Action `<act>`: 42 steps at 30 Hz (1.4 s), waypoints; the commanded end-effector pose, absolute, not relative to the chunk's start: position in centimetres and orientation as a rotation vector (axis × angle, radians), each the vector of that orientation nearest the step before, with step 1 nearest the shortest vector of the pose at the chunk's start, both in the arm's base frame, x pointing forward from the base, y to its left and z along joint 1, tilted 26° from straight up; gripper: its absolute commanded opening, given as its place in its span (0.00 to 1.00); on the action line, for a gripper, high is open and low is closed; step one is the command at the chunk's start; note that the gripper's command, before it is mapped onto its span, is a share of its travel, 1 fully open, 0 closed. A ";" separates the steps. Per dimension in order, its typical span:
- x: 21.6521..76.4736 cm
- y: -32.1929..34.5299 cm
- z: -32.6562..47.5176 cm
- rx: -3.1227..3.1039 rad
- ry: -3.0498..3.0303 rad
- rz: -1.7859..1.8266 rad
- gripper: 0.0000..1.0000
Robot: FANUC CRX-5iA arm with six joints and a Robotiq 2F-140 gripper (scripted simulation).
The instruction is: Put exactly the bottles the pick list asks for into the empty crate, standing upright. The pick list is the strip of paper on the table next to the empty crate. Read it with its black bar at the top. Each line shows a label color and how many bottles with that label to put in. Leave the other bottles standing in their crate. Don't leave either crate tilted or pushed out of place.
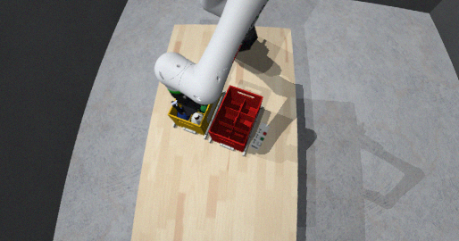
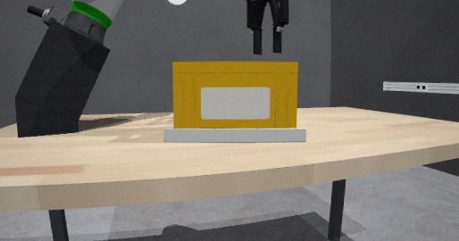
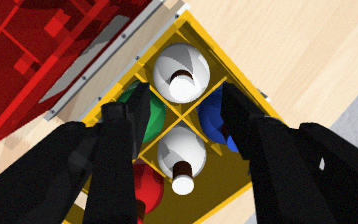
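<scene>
The yellow crate holds several bottles and stands on the wooden table to the left of the empty red crate. In the wrist view I look down into the yellow crate. I see two white-label bottles, a green one, a blue one and a red one. My gripper hovers above them, fingers apart and empty, straddling the nearer white bottle. In the side view the gripper is just above the crate's rim. The pick list lies to the right of the red crate, too small to read.
The red crate has empty divided cells and sits close beside the yellow one. The robot's dark base stands at the far end of the table. My arm hides part of the yellow crate from above.
</scene>
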State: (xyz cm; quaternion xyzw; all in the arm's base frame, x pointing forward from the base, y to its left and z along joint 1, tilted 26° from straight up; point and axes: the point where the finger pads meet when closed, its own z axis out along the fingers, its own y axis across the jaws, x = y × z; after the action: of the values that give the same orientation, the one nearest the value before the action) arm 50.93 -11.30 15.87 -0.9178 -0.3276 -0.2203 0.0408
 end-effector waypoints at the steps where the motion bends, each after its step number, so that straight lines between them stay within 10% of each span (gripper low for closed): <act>1: 51.1 -11.3 15.6 -2.812 -1.004 -0.677 0.44; 42: 53.0 -10.2 11.2 -2.812 -1.004 -0.677 0.44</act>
State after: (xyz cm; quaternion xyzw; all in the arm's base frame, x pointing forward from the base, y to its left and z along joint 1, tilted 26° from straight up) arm 52.85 -10.19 11.32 -0.9178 -0.3276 -0.2204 0.0408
